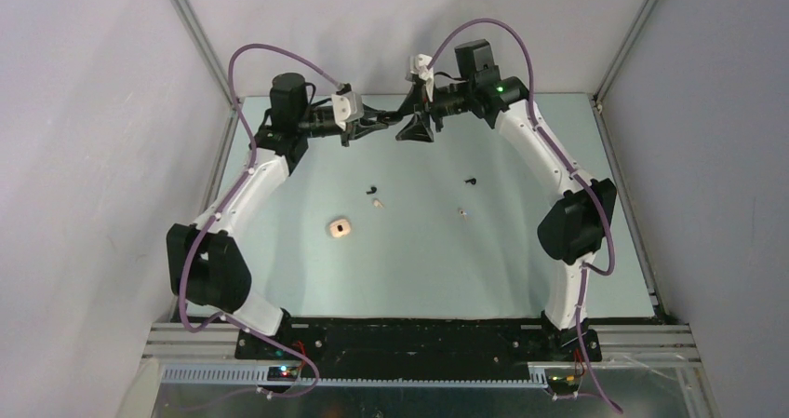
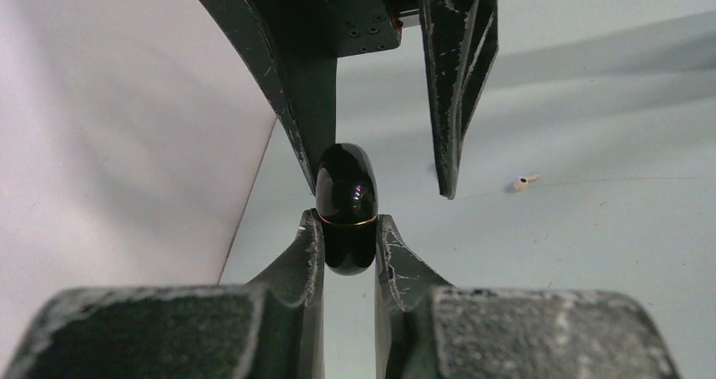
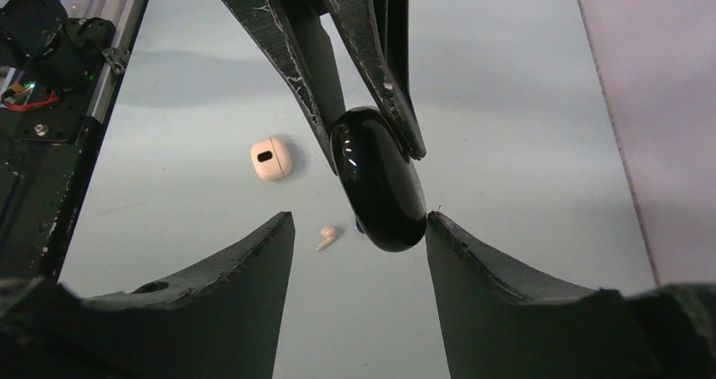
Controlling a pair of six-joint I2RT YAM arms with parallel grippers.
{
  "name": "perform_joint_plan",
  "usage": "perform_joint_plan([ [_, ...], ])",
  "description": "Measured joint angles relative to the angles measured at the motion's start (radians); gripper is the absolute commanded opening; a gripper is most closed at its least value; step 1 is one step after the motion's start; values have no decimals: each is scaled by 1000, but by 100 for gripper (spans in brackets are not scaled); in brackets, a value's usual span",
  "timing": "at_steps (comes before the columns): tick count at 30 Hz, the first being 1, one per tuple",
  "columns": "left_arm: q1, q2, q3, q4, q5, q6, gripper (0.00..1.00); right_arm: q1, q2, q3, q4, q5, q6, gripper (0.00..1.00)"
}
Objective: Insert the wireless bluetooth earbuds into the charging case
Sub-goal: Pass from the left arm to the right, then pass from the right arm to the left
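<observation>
My left gripper (image 2: 348, 227) is shut on a glossy black charging case (image 2: 346, 202) with a thin gold seam, and holds it in the air at the back of the table. The case looks closed. My right gripper (image 3: 359, 219) is open, with its jaws spread on either side of the case (image 3: 377, 181); one finger is close against it and the other stands apart. The two grippers meet at the back in the top view, left (image 1: 380, 118) and right (image 1: 412, 125). On the table lie two black earbuds (image 1: 372, 191) (image 1: 471, 182) and two cream earbuds (image 1: 377, 203) (image 1: 461, 212).
A cream case (image 1: 340, 227) lies on the table left of centre; it also shows in the right wrist view (image 3: 271, 159), near a cream bud (image 3: 327, 236). Another cream bud shows in the left wrist view (image 2: 524, 182). White walls stand on three sides.
</observation>
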Motion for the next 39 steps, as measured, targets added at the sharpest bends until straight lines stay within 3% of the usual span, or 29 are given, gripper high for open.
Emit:
perform_joint_plan([
  [8,0,5,0,0,7,-16,0,9,0,-25,45,27,-23,39],
  [17,4,35,28,1,24,-64,1,7,-2,-45,113,59,29,26],
  [19,6,42,38,2,27,-85,13,6,-2,-46,126,59,40,19],
  [20,8,47,45,1,28,-96,29,5,-2,-46,130,59,45,15],
  [22,9,56,57,3,30,-124,42,3,-2,-46,136,58,52,11],
  [24,11,65,68,5,25,-154,46,2,-2,-47,138,56,61,10],
  [37,16,84,68,38,5,-308,33,2,-2,-47,146,58,92,10],
  [39,16,91,68,50,9,-332,24,2,-2,-47,146,63,93,10],
])
